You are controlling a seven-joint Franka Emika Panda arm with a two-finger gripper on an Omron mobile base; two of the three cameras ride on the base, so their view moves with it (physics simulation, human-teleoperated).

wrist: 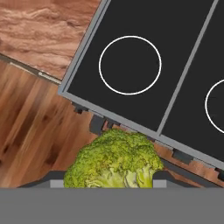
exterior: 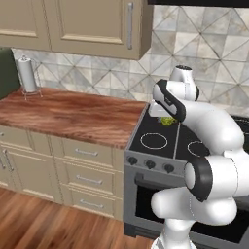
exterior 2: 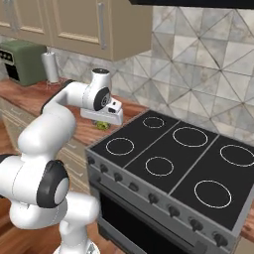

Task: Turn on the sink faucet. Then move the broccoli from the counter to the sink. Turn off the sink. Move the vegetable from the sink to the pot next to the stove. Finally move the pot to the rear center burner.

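- The gripper [wrist: 114, 175] is closed on the broccoli [wrist: 116, 162], which sits at the bottom centre of the hand view with a finger at each side.
- In the left base view the broccoli [exterior: 168, 120] shows as a green patch under the hand, centre right, over the stove [exterior: 160, 141].
- It looks light and bumpy, the florets crumbly; gripping the firmer mid-head or stalk seems safest.

We can read no text, label, brand, number or sign on the stove [exterior 2: 173, 158], its knobs [exterior 2: 134, 187], the cabinets [exterior: 87, 24], the tiled wall [exterior 2: 198, 64] or the green appliance [exterior 2: 22, 62].
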